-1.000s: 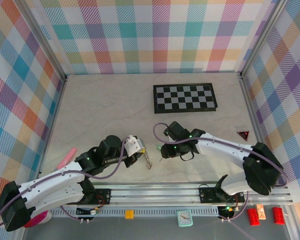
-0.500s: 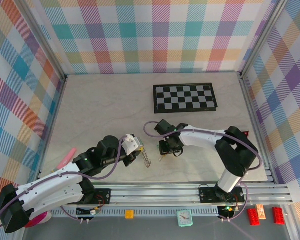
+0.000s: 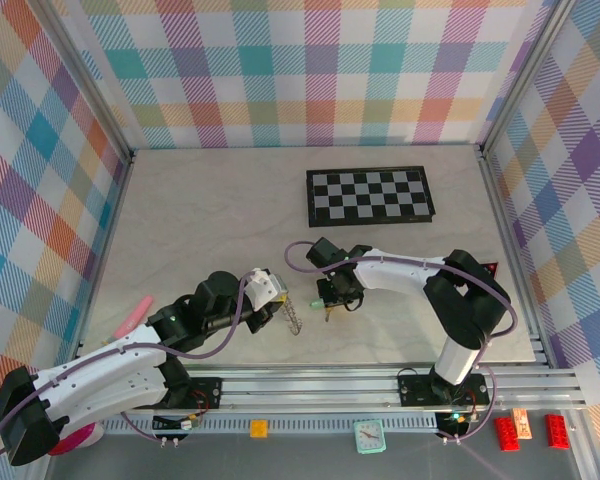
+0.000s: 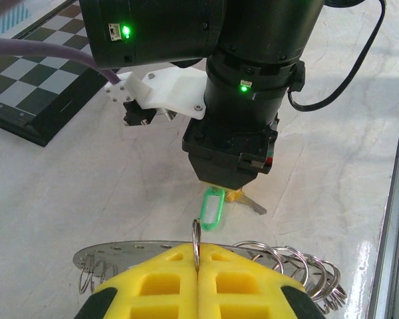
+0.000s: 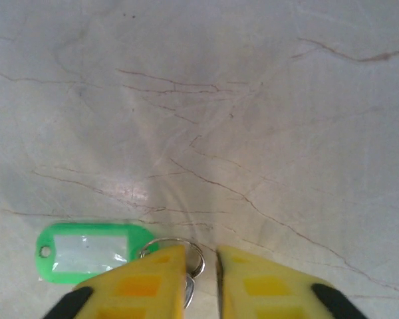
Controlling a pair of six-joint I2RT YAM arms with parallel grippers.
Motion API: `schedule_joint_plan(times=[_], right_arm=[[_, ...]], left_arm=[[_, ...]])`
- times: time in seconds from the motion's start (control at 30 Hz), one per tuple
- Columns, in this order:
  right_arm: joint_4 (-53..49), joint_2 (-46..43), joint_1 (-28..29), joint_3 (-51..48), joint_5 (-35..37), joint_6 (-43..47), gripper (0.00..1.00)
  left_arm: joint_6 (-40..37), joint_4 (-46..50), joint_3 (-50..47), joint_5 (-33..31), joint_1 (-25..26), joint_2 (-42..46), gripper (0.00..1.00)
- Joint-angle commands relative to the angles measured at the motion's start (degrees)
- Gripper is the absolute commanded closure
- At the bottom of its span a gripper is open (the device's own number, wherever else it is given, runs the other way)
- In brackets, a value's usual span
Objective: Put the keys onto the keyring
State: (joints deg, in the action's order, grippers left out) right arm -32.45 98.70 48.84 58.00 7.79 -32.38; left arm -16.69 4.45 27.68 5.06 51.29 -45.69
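The left gripper (image 4: 197,254) has its jaws closed on the edge of the keyring (image 4: 130,252), a flat metal piece fringed with small wire loops. Just beyond it, the right gripper (image 3: 327,306) is closing its jaws on the small split ring of the green-tagged key (image 4: 211,209). The tag lies on the table close to the keyring. The checkerboard (image 3: 370,195) lies farther back on the desk (image 3: 200,220).

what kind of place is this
Probably a robot test cell: plaid walls on a metal frame, a left arm and right arm bolted to a rail, and a checkerboard prop on the table.
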Motion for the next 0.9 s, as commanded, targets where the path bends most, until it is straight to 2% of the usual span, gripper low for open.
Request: schedule_joint_plan(times=[0.0,0.17,0.33,0.4,0.47,0.53,0.7,0.87], right_arm=[[-1.7,-1.2,0.5,1.5,1.9,-0.1,0.84],[-4.9,-3.3,0.4,1.7,8.5,0.4,0.96],[-5.7,-3.7,0.3,1.6,8.9,0.4,0.97],[-5.4,-3.5,0.3,1.6,8.0,0.2,0.89],[-4.3,-3.4,0.3,1.4,5.8,-0.2,0.71],[-2.6,-3.3,0.3,1.3,3.5,-0.3,0.63],[-2.1,-0.1,0.4,3.1,3.5,0.0,0.56],[-2.7,2.5,0.8,4.1,2.6,0.7,0.55]], left_arm=[[0.2,-1.3,0.5,-0.3,0.7,-0.1,1.0],[0.0,-1.5,0.7,-0.5,0.7,-0.3,1.0],[-0.1,-1.5,0.6,-0.5,0.7,-0.1,1.0],[0.0,-1.4,0.6,-0.4,0.7,0.0,1.0],[0.0,-1.4,0.6,-0.4,0.7,0.1,1.0],[0.0,-1.5,0.5,-0.3,0.7,0.0,1.0],[0.1,-1.6,0.4,-0.1,0.7,-0.1,1.0],[0.0,-1.2,0.5,-0.2,0.7,0.2,1.0]])
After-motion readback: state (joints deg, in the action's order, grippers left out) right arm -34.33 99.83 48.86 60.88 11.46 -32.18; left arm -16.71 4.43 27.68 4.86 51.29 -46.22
